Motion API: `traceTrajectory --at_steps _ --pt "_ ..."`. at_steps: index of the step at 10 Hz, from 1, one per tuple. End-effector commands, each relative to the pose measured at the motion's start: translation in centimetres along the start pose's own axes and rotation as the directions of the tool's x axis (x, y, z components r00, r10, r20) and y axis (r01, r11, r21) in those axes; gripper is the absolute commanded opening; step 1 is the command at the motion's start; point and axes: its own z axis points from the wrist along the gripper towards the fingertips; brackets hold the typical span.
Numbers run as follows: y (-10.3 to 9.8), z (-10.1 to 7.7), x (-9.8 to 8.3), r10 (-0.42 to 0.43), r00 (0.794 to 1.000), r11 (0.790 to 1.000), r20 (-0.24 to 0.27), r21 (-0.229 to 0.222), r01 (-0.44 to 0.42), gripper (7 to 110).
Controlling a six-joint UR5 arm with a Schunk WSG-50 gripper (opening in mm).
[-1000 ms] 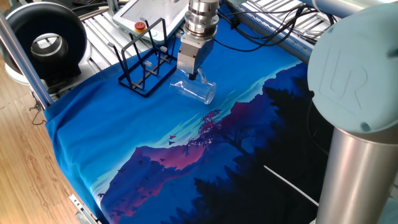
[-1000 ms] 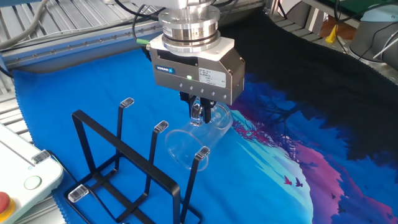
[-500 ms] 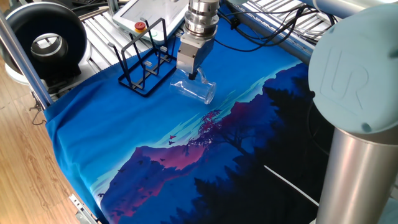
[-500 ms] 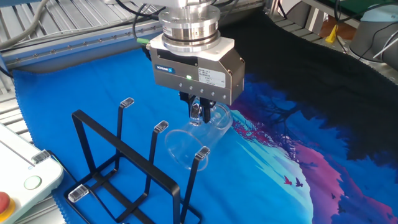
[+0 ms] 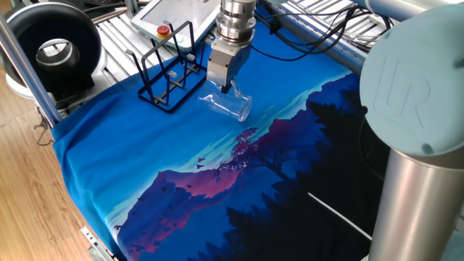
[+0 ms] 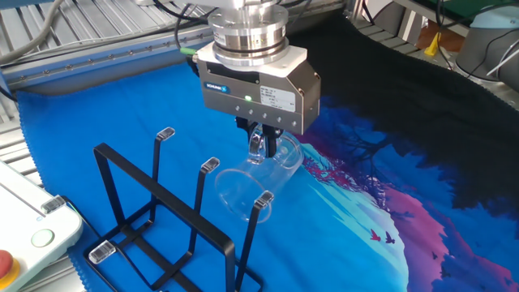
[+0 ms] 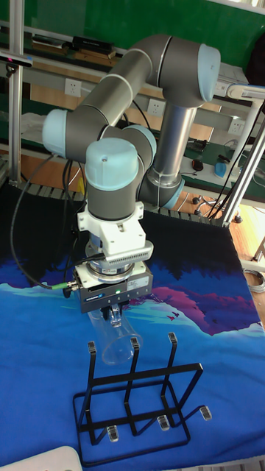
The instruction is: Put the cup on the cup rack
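The clear cup (image 5: 230,106) (image 6: 243,188) (image 7: 110,344) lies on its side on the blue cloth, one round end facing the cup rack. My gripper (image 5: 225,88) (image 6: 262,150) (image 7: 115,318) points straight down over the cup's far end. Its fingers stand close together, either side of the cup's handle. The black wire cup rack (image 5: 141,76) (image 6: 162,195) (image 7: 169,360) stands upright right beside the cup, its capped prongs bare. The nearest prong tip overlaps the cup's rim in the other fixed view.
A white pendant with a red button (image 5: 170,18) (image 6: 24,235) lies behind the rack on the metal slats. A black round device (image 5: 54,47) sits at the far left. The arm's thick grey base column (image 5: 417,145) fills the right side.
The gripper body has shifted very slightly up and sideways. The cup and rack look unmoved.
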Motion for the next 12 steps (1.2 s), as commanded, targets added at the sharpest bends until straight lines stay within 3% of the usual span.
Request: traceTrajectory --at_steps 1,7,8,12 --pt "0.2 -0.4 0.3 0.013 1.0 1.0 0.002 -0.009 -0.013 22" --pt "0.1 -1.2 -0.6 0.031 0.996 1.0 0.079 -0.006 -0.03 22" --pt "-0.1 -1.3 -0.8 0.028 0.995 1.0 0.099 -0.006 -0.027 7" --pt "-0.5 -1.5 -0.6 0.012 0.993 1.0 0.121 0.001 -0.013 7"
